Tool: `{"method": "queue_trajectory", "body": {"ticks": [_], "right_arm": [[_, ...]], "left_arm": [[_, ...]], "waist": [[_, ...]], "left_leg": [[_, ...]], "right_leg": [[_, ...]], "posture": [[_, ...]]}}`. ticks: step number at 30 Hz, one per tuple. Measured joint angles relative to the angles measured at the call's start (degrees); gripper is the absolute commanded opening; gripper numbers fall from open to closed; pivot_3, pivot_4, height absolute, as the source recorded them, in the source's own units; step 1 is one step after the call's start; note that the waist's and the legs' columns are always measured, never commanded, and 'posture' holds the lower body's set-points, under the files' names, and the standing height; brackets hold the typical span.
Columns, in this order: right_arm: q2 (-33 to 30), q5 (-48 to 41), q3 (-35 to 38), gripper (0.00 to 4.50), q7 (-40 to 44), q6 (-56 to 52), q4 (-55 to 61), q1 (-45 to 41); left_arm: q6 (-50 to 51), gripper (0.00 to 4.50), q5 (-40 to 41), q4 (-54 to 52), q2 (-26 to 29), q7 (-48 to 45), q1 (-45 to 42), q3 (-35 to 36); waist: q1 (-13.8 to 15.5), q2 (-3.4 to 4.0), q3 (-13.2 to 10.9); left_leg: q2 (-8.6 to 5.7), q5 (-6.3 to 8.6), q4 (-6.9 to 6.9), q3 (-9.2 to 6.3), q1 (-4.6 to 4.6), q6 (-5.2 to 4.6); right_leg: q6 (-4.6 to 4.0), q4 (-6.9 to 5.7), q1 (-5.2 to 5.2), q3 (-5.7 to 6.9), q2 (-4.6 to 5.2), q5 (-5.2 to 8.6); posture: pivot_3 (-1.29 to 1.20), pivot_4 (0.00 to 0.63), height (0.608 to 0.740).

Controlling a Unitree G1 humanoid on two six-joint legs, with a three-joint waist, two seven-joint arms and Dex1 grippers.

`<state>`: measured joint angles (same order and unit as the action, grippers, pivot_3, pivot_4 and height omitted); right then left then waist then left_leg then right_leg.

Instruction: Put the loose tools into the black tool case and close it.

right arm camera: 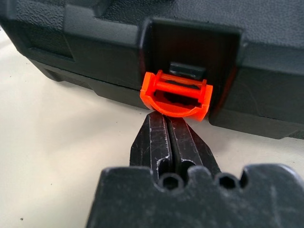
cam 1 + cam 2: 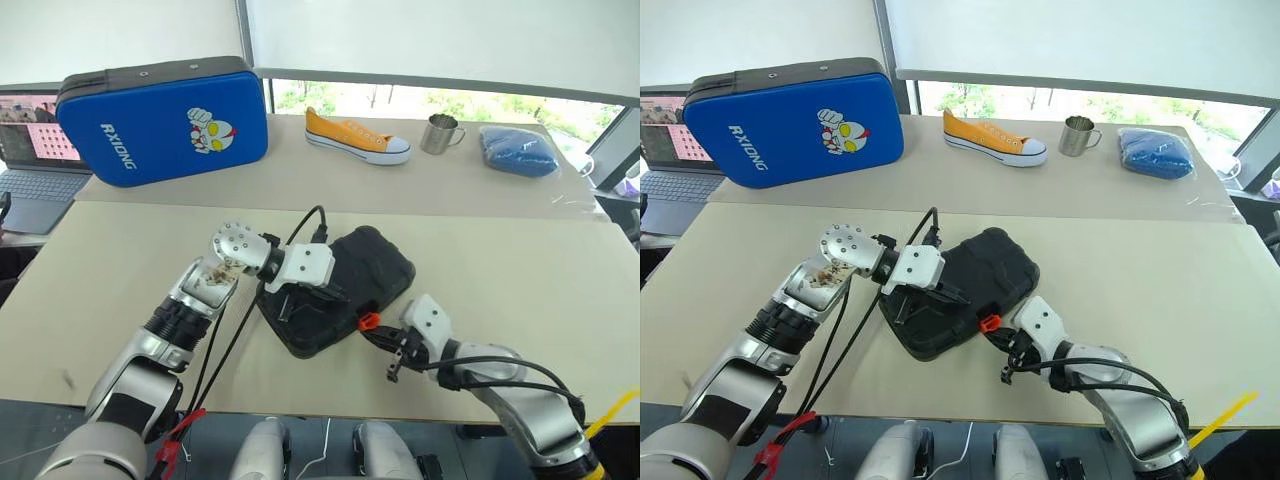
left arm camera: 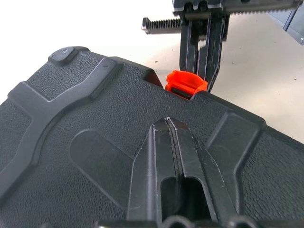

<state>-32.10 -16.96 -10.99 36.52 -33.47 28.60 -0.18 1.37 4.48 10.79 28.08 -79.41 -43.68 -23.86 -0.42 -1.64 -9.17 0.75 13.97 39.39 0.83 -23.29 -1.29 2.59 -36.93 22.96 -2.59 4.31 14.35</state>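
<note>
The black tool case (image 2: 375,258) lies with its lid down near the table's front edge, and its orange latch (image 2: 368,321) faces me. My left gripper (image 2: 330,292) is shut, its joined fingertips (image 3: 167,122) resting on the textured lid. My right gripper (image 1: 167,118) is also shut. It points at the case's front, its tips touching the lower lip of the latch (image 1: 176,94), which hangs flipped outward. In the left wrist view the right gripper's fingers (image 3: 202,57) stand just behind the latch (image 3: 186,83). The loose tools are out of view.
A blue zip case (image 2: 165,120) with a cartoon stands at the back left, beside a laptop (image 2: 35,160). Along the back lie an orange shoe (image 2: 355,137), a metal mug (image 2: 440,133) and a blue cloth (image 2: 520,150). A black cable (image 2: 235,330) trails from my left wrist.
</note>
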Motion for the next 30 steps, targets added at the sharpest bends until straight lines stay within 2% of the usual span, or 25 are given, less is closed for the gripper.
{"method": "queue_trajectory", "body": {"ticks": [12,18,29,30], "right_arm": [[-0.40,-4.70,2.33,0.07,-0.25,-10.81,5.19,-3.74],[-0.10,-6.20,3.87,0.07,-0.59,-10.31,8.96,-6.62],[-1.68,-7.07,5.89,0.07,-0.14,-9.64,8.37,-6.67],[-2.23,-7.88,7.10,0.32,0.11,-9.97,8.86,-6.49]], "left_arm": [[-1.34,0.00,-0.90,0.23,-0.16,1.33,0.44,0.17],[-1.92,0.00,-1.30,0.79,-0.99,2.12,0.51,0.04],[-2.35,0.00,-1.15,1.20,-1.06,2.19,0.52,0.26],[-2.31,0.26,-1.11,1.19,-1.01,2.19,0.52,0.43]], "waist": [[-0.45,0.00,0.00],[-0.41,0.01,0.00],[-0.28,0.01,0.00],[-0.28,0.01,0.00]], "left_leg": [[0.04,0.00,0.00,-0.01,-0.05,0.00],[0.02,0.00,0.00,-0.02,0.00,0.00],[0.00,0.00,0.00,-0.02,-0.04,0.00],[0.00,0.00,0.00,-0.02,-0.03,0.00]], "right_leg": [[-0.02,-0.07,0.10,-0.03,-0.04,-0.01],[-0.01,-0.07,0.04,-0.02,-0.03,-0.01],[-0.01,-0.03,0.04,-0.02,0.01,0.00],[-0.01,-0.03,0.04,-0.02,0.01,0.00]], "posture": [[0.00,0.150,0.739],[0.00,0.150,0.739],[0.00,0.150,0.739],[0.00,0.150,0.739]]}}
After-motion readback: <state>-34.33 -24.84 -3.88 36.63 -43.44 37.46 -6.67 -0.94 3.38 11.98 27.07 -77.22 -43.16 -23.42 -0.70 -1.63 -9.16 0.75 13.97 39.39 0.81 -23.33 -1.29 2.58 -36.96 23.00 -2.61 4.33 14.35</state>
